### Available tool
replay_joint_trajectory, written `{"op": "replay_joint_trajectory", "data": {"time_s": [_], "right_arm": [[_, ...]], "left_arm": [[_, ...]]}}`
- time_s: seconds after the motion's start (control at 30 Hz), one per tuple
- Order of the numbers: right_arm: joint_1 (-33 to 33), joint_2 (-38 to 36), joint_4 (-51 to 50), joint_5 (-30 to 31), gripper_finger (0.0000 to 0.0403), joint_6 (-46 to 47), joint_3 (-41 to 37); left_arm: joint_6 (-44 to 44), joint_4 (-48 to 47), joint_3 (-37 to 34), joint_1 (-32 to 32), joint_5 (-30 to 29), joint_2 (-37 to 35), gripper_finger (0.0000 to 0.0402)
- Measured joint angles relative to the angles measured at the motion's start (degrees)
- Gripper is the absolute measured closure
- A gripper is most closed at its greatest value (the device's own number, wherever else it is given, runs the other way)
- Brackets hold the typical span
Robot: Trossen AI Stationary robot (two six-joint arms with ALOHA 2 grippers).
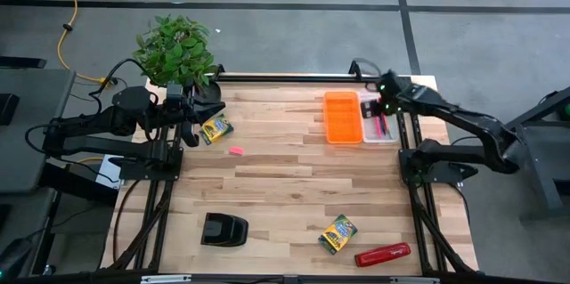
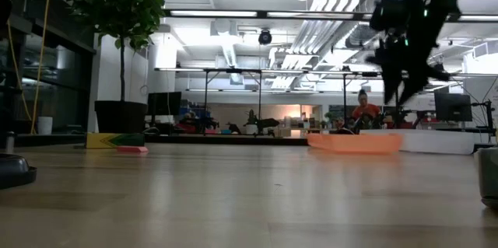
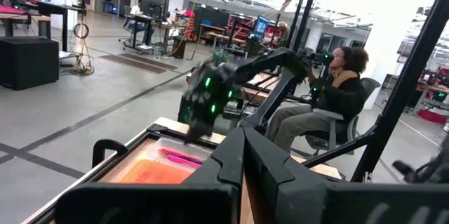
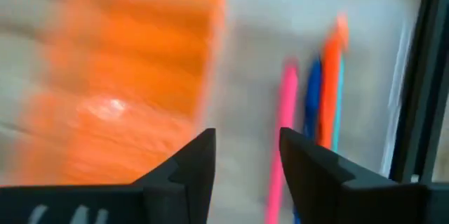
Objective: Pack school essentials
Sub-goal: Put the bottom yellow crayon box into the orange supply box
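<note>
Over the clear tray my right gripper hangs spread and empty, pens inside. Both crayon boxes and eraser remain; left gripper waits, pressed together.

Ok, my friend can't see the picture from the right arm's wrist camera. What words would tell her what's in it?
The right gripper hangs with its fingers apart over a clear box where pink, blue and orange pens lie side by side. A blurry orange tray lies beside the box.
</note>
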Motion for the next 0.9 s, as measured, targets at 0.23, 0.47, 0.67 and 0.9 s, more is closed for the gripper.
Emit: {"op": "replay_joint_trajectory", "data": {"time_s": [0.23, 0.47, 0.67, 0.9], "right_arm": [[8.0, -13.5, 24.9, -11.5, 0.0236, -1.9, 0.0], [23.9, -19.9, 58.9, -15.1, 0.0235, 2.3, -11.4], [32.2, -19.5, 64.4, -11.2, 0.0235, -6.6, -12.4], [33.7, -19.5, 64.6, -9.3, 0.0235, -14.4, -11.5]], "left_arm": [[-0.1, -1.9, 0.0, 0.0, -0.1, 0.0, 0.0401], [-0.1, -2.3, 0.0, 0.0, -0.2, 0.0, 0.0401], [0.0, -2.3, 0.0, 0.0, -0.2, 0.0, 0.0401], [0.0, -2.3, 0.0, 0.0, -0.2, 0.0, 0.0402]]}}
